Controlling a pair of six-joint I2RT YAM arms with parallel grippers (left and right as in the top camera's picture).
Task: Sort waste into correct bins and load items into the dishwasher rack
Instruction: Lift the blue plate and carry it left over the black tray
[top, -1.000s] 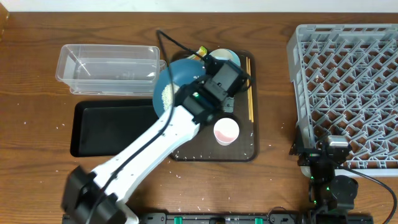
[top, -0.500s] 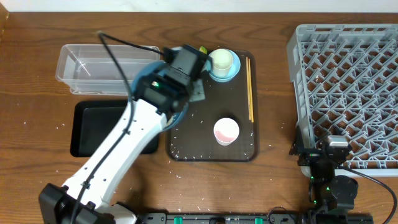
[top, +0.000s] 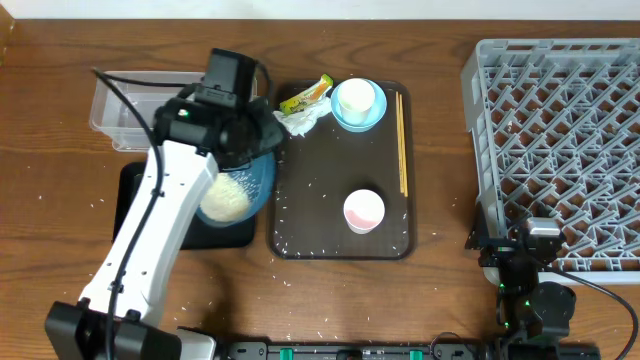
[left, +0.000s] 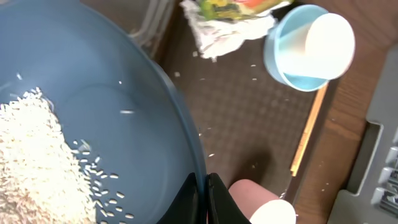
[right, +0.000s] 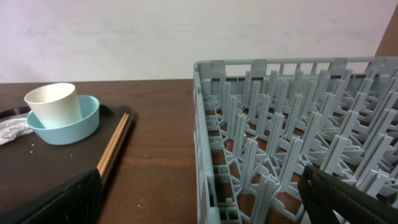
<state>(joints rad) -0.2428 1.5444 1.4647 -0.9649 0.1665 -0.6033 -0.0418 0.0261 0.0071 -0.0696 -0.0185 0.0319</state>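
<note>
Clear tub (top: 125, 100) stands at the far left of the table (top: 60, 220), with the black tray (top: 128, 180) just in front of it. Over the right part of the black tray hangs the dish (top: 258, 178), dark blue. Its rim is pinched by the left end effector (left: 204, 196), whose fingers are pressed together on it. Rice (top: 225, 198) lies heaped on one side of the dish floor, with a few grains loose beside the heap. Whether the dish touches the black tray cannot be told.

Next to the right lies the brown tray (top: 340, 170), sprinkled with stray grains. At its far left corner lies the wrapper (top: 305, 95), yellow-green, with the paper scrap (top: 300, 120) touching it on the near side. Just right of these sits the bowl (top: 372, 115), light blue, with a white cup (top: 358, 97) upright inside it. Chopsticks (top: 402, 140) lie side by side along the brown tray's right edge. The pink cup (top: 364, 210) stands mouth up in the near half of the brown tray, apart from the rest.

Rack (top: 560, 130), grey, fills the table's right side, well apart from the brown tray. The right end effector (right: 199, 180) is held raised at the rack's near left corner, fingers spread wide, holding nothing.
</note>
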